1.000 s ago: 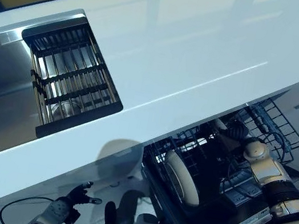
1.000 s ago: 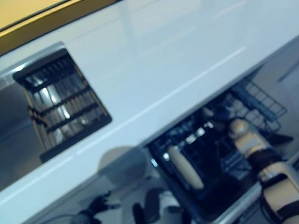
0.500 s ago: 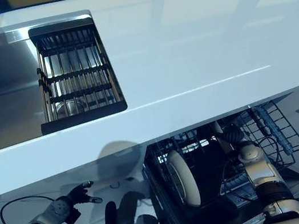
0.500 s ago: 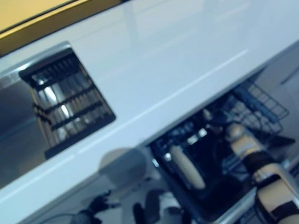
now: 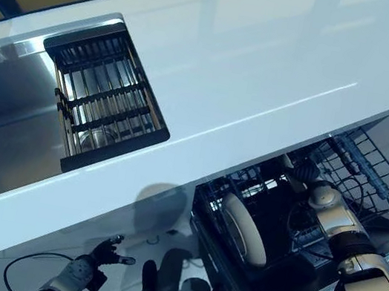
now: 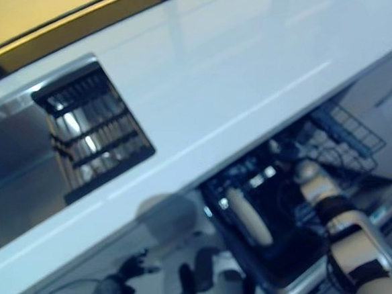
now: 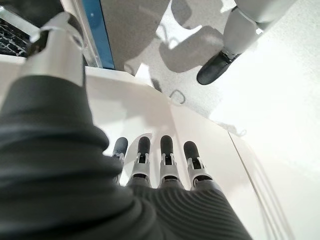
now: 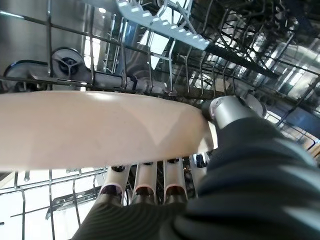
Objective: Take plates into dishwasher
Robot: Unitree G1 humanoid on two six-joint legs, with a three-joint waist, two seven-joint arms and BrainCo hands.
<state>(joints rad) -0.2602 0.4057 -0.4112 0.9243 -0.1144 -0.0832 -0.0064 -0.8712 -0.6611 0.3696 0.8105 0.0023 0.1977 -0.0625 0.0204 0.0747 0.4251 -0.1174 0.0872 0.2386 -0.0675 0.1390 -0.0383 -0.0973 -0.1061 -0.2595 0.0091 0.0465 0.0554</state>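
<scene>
In the right wrist view a cream plate (image 8: 100, 127) lies across my right hand (image 8: 142, 184), fingers under it and thumb (image 8: 227, 107) curled over its rim. That hand (image 5: 307, 172) is inside the pulled-out dishwasher rack (image 5: 368, 165), under the counter's edge, where the plate it holds is mostly hidden in the eye views. A second cream plate (image 5: 244, 230) stands on edge in the rack's left part. My left hand (image 5: 104, 253) hangs low beside the cabinet front, fingers (image 7: 167, 150) straight and empty.
A white countertop (image 5: 255, 58) overhangs the dishwasher. A steel sink (image 5: 2, 127) at the left holds a black slatted dish rack (image 5: 106, 92). Wire tines and a pale blue toothed rail (image 8: 160, 25) crowd round the held plate.
The camera has drifted slightly. My right hand with its plate has eased a little left and down. The left hand has stayed put.
</scene>
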